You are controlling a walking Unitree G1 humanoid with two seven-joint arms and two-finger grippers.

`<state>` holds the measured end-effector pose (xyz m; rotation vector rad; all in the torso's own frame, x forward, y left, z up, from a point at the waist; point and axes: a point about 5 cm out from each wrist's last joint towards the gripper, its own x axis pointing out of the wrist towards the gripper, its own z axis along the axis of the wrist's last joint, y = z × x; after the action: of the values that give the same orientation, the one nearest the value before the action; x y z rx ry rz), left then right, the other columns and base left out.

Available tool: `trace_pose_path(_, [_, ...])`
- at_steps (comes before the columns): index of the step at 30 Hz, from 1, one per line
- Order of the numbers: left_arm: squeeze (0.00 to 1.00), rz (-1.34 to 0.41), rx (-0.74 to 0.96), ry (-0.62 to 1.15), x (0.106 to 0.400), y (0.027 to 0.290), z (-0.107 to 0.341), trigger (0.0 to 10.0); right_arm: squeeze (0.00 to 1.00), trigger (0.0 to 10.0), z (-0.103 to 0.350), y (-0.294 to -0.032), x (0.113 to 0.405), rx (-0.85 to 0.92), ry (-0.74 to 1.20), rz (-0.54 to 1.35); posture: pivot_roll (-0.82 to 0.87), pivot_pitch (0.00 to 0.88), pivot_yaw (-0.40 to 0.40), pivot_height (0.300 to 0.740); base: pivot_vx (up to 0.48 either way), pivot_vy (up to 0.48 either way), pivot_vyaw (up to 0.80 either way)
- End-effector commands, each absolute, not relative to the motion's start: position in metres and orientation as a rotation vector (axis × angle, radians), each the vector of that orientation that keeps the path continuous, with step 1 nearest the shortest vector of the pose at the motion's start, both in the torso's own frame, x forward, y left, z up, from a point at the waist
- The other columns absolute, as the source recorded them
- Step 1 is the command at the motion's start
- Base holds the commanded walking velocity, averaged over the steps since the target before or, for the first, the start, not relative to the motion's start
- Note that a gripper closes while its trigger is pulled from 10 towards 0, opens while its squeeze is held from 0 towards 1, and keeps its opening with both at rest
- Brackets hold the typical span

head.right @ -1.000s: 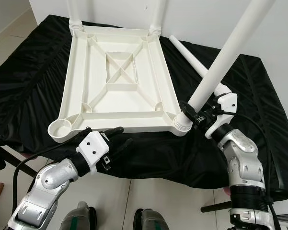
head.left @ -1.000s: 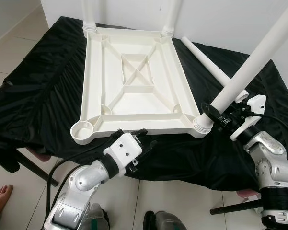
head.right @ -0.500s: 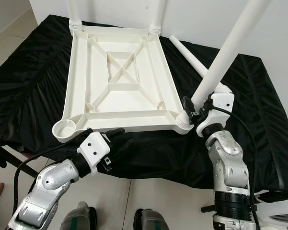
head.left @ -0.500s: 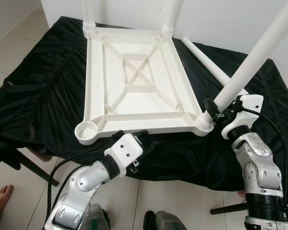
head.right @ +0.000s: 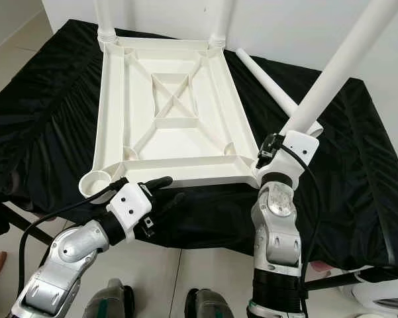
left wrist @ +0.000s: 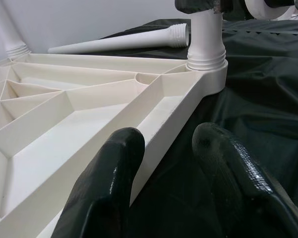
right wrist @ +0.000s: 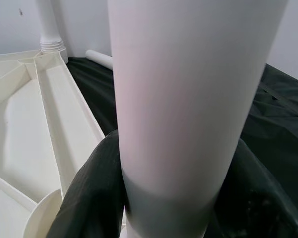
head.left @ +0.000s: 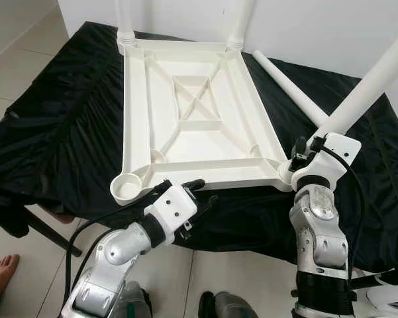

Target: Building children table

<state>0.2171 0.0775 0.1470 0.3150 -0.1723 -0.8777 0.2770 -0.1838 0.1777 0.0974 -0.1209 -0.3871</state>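
Your right gripper [right wrist: 173, 198] clamps the table leg [head.right: 341, 69] at the tabletop's [head.left: 199, 112] near right corner; your left gripper [left wrist: 173, 163] stands open, apparently straddling the tabletop's near edge.

Black cloth-draped table [head.left: 46, 132], upturned white tabletop [head.left: 192, 112] and loose white leg [head.left: 288, 86] on it.

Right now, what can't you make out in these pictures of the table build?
- Tops of the two far legs: cut off by the upper edge of the eye views.
- Upper end of the leg held by the right tool: runs out of frame.
- Whether that leg is fully seated in the tabletop socket: right arm covers the joint in the eye views.
- Inside of the near-left socket: too small.
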Motion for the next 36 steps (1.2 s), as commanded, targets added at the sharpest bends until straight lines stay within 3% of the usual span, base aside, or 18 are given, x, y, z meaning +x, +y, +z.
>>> trace_pose_path(1, [0.0,-0.853,0.305,-0.164,0.216,0.077,0.146,10.0,0.0,10.0,0.176,-0.187,0.274,0.09,-0.11,-0.404,0.04,0.071,-0.092,0.74,0.0,0.0,0.0])
trace_pose_path(4, [0.0,-0.851,0.305,-0.166,0.216,0.076,0.146,10.0,0.0,10.0,0.176,-0.184,0.275,0.099,-0.1,-0.387,0.04,0.072,-0.095,0.74,0.0,0.0,0.0])
trace_pose_path(5, [0.0,-0.851,0.304,-0.166,0.217,0.076,0.146,10.0,1.0,10.0,0.175,-0.184,0.275,0.105,-0.093,-0.392,0.04,0.072,-0.095,0.74,0.0,0.0,0.0])
trace_pose_path(13, [0.0,-0.85,0.302,-0.167,0.217,0.076,0.147,10.0,1.0,10.0,0.175,-0.179,0.274,0.094,-0.118,-0.273,0.04,0.085,-0.088,0.74,0.0,0.0,0.0])
trace_pose_path(14, [0.0,-0.85,0.302,-0.166,0.217,0.076,0.147,10.0,0.48,10.0,0.173,-0.178,0.275,0.083,-0.114,-0.218,0.03,0.086,-0.088,0.74,0.0,0.0,0.0])
trace_pose_path(16, [0.0,-0.85,0.302,-0.166,0.217,0.076,0.147,10.0,0.48,10.0,0.172,-0.177,0.275,0.076,-0.11,-0.18,0.03,0.086,-0.088,0.74,0.0,0.0,0.0])
trace_pose_path(17, [0.0,-0.85,0.302,-0.166,0.217,0.076,0.147,10.0,0.0,10.0,0.168,-0.177,0.276,0.069,-0.096,-0.128,0.03,0.091,-0.083,0.74,0.0,0.0,0.0])
trace_pose_path(25, [0.0,-0.847,0.3,-0.169,0.219,0.077,0.148,10.0,0.0,10.0,0.158,-0.187,0.282,0.044,-0.066,0.112,0.03,0.095,-0.08,0.74,0.0,0.0,0.0])
trace_pose_path(29, [0.0,-0.848,0.298,-0.17,0.22,0.076,0.148,10.0,0.0,10.0,0.157,-0.204,0.287,-0.079,-0.073,0.304,0.02,0.094,-0.077,0.74,0.0,0.0,0.0])
trace_pose_path(32, [0.0,-0.848,0.297,-0.171,0.22,0.075,0.149,10.0,0.0,10.0,0.156,-0.222,0.291,-0.062,-0.04,0.416,0.02,0.095,-0.079,0.74,0.0,0.0,0.0])
trace_pose_path(36, [0.0,-0.845,0.294,-0.172,0.22,0.076,0.149,10.0,0.0,10.0,0.152,-0.228,0.291,-0.066,-0.014,0.495,0.03,0.096,-0.075,0.74,0.0,0.0,0.0])
